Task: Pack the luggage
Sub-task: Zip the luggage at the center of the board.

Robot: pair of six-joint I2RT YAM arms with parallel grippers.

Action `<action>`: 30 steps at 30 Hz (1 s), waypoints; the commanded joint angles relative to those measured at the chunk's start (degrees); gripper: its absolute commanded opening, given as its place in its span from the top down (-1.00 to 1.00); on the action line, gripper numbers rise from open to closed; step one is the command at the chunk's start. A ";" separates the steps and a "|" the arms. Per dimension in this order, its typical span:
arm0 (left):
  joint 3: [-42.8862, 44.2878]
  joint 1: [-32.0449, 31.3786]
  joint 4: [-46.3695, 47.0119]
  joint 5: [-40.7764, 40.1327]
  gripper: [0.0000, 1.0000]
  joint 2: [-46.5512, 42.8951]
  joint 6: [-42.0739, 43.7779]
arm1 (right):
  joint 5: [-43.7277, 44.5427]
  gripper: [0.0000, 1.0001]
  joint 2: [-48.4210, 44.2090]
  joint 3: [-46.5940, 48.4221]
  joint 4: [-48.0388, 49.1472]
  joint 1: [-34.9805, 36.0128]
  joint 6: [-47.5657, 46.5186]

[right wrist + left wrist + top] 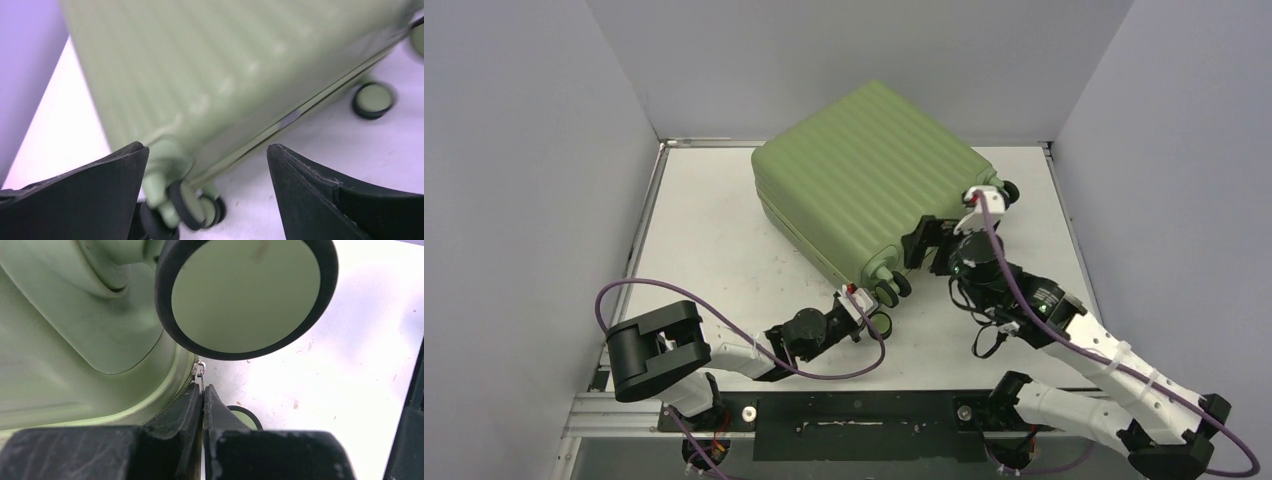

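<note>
- White, lightly scuffed tabletop (714, 250): it carries everything we see, with both arm bases at its 6 o'clock edge.
- Light-green, ribbed hard-shell luggage (874, 180): it lies flat and closed, reaching from the table's centre toward 12 o'clock, wheeled end facing 5 o'clock. We judge that the filling is done and that zipping the shell is the step in hand.
- Right gripper (927, 243): it hovers at the wheeled end, about 4 o'clock of the shell. Its jaws are spread wide with nothing between them.
- Left gripper (203, 390): it sits low at the shell's 6 o'clock corner, fingers pressed together.
- Round wheel, black-rimmed with a green hub (245, 290): in the left wrist view we see it at 12 o'clock, just above the fingertips.
- Small silver metal zipper pull (201, 371): its thin tab is pinched in the left gripper at the seam. We think the next move calls for drawing it steadily along the seam, past the wheel, without slipping, while the free gripper braces the shell.
</note>
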 commanded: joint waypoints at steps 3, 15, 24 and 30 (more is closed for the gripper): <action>1.95 -2.04 0.41 4.38 1.00 -0.62 0.37 | 3.42 -0.85 0.29 6.59 2.83 -15.00 -8.04; 1.95 -2.04 0.69 2.43 1.00 0.51 1.11 | -10.34 -0.75 13.06 2.35 24.99 -41.73 -26.29; 0.03 -2.04 4.12 2.26 1.00 -0.05 1.31 | -21.09 -0.72 22.73 7.76 17.69 -49.61 -32.27; -1.82 -2.04 5.83 2.33 1.00 -0.40 1.06 | -22.10 -0.69 24.50 3.95 19.51 -50.23 -37.53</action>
